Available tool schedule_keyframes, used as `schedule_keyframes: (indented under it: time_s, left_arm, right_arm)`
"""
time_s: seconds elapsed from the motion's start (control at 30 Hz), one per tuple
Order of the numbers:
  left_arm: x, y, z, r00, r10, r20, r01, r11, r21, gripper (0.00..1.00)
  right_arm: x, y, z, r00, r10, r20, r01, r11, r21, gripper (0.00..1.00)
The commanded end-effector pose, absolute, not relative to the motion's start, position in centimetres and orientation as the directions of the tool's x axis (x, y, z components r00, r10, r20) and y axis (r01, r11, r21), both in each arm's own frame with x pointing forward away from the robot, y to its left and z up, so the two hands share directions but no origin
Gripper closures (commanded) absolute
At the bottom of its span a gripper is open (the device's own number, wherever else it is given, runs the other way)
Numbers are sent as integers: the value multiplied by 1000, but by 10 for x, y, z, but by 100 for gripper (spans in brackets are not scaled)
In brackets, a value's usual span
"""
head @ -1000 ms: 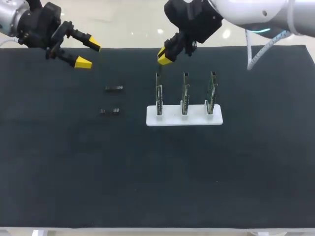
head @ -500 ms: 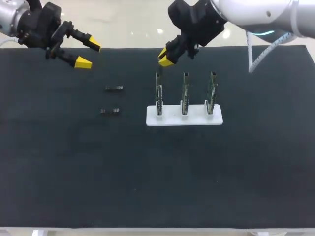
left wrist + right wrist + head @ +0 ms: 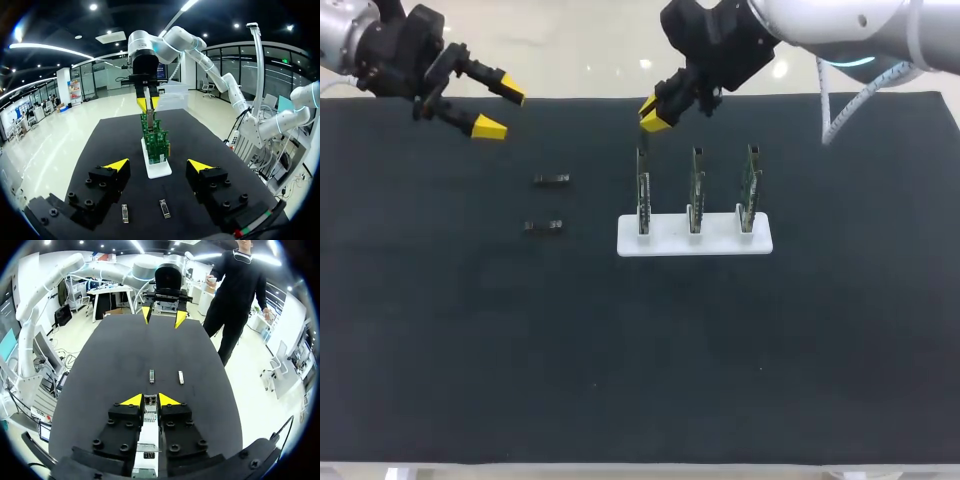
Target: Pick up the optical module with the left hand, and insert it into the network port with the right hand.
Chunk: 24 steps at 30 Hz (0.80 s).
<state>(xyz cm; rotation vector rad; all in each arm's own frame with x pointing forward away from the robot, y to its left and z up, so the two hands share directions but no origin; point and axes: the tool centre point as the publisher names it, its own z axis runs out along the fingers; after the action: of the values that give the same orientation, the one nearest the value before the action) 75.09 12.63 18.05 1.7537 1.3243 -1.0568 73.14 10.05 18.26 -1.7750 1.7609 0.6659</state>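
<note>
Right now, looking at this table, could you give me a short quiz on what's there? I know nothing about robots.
1. How many optical modules lie loose on the black table?
2. True or false: the left gripper is holding a module.
3. The right gripper hangs over which circuit board in the white holder? A: the one nearest the modules. B: the middle one. C: the farthest one.
Key: 1: two. 2: false, it is open and empty. 3: A.
</note>
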Motion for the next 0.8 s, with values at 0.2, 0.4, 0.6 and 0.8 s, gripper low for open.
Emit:
schedule_keyframes:
  time_s: [0.2, 0.4, 0.6, 0.8]
  left_arm:
    - [752, 126, 181, 149, 411, -899, 968, -245, 49, 0]
    - [752, 126, 181, 149, 411, -899, 968, -245, 49, 0]
    - [752, 126, 181, 149, 411, -899, 968, -245, 49, 0]
    - [752, 126, 181, 149, 411, -899, 968, -245, 49, 0]
  right_arm:
    - [731, 102, 184, 18, -729, -685, -999, 9, -35, 100]
    - [731, 103, 182, 24, -727, -686, -999, 7, -42, 100]
    - [731, 102, 180, 29, -727, -686, -999, 4, -46, 100]
    - [731, 102, 177, 35, -726, -687, -999, 3, -53, 100]
